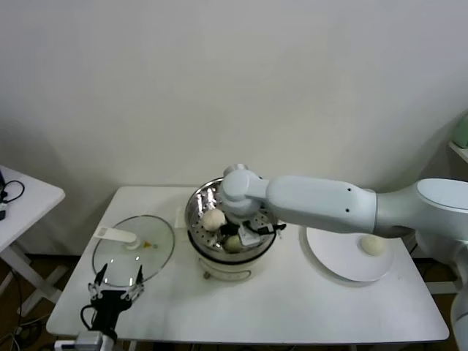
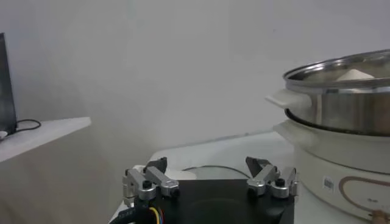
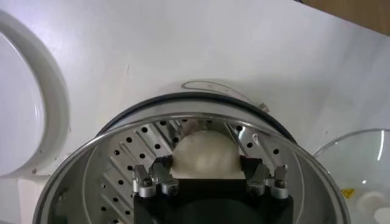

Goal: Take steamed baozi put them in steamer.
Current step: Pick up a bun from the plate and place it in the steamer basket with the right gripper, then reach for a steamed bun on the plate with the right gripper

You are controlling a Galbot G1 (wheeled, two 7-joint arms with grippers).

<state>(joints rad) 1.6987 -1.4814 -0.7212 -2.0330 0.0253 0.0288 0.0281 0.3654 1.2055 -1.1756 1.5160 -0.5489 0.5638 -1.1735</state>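
While over steamer (image 3: 91, 164) — right fingers (image 3: 159, 172) clasp baozi (image 3: 204, 152) | left fingers (image 2: 152, 176) spread, empty

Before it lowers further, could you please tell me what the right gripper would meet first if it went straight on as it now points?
Probably the steamer's perforated tray: the right gripper, holding a baozi, points down into the steamer, though depth is unclear.

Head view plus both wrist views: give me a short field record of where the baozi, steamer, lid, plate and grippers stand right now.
steamer: centre of table, lid off
baozi in steamer: two visible, one free, one in the right gripper
baozi on plate: one
plate: on the robot's right of the steamer
glass lid: flat on the table, on the robot's left of the steamer
right gripper: inside the steamer, shut on a baozi
left gripper: open, parked at the near table edge by the lid
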